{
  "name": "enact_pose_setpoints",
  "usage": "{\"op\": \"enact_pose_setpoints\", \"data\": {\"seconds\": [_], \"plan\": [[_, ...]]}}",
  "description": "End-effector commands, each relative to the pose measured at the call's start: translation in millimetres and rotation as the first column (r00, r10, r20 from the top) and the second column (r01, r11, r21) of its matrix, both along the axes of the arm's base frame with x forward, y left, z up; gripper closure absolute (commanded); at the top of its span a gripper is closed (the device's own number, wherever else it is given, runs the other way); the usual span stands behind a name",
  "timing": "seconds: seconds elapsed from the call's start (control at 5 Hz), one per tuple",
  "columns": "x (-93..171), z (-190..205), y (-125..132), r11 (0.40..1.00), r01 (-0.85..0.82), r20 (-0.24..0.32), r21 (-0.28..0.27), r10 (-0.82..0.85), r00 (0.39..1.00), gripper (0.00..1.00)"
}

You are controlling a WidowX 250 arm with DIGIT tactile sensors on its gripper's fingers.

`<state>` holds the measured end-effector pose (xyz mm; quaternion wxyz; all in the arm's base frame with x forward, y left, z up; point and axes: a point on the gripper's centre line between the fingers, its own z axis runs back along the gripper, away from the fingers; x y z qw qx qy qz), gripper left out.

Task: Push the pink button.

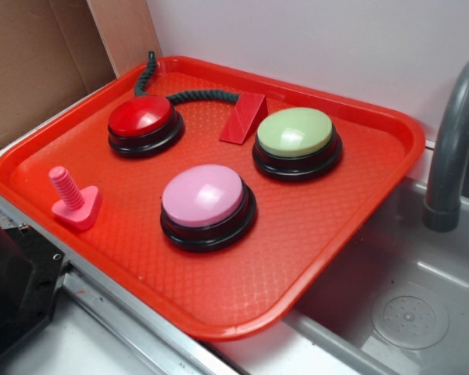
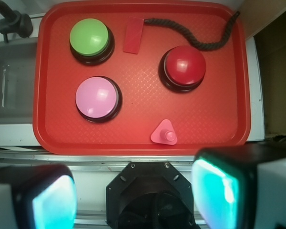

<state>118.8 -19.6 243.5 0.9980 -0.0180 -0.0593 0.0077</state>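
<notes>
pink button (image 2: 97, 98) sits on the red tray (image 2: 138, 138), toward its sink-side edge, well apart from the gripper (image 2: 133, 198), whose fingers (image 2: 52, 200) are spread wide, grasping nothing, beyond the tray's near edge. the exterior view shows the faucet (image 1: 456, 148) only partly (the gripper is outside it); the pink bolt toy (image 2: 165, 133) stands by the near edge.

In the wrist view the gripper's fingers (image 2: 52, 198) are blurred and cut off by the bottom edge. In the exterior view the faucet (image 1: 453, 148) runs off the right edge, and the rope (image 1: 180, 92) passes behind the red button (image 1: 143, 119).
</notes>
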Motion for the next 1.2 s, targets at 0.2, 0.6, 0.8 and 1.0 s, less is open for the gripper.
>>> {"op": "enact_pose_setpoints", "data": {"seconds": [0.2,0.6,0.8,1.0], "plan": [[4,-25,-14,0.998,0.057,0.001,0.032,-0.057,0.998,0.0],[39,-89,-28,0.987,0.139,-0.031,0.08,-0.137,0.99,0.0],[57,-114,-27,0.98,0.196,-0.04,0.025,-0.195,0.98,0.0],[71,-128,-28,0.972,0.234,-0.048,-0.001,-0.233,0.971,0.0]]}}
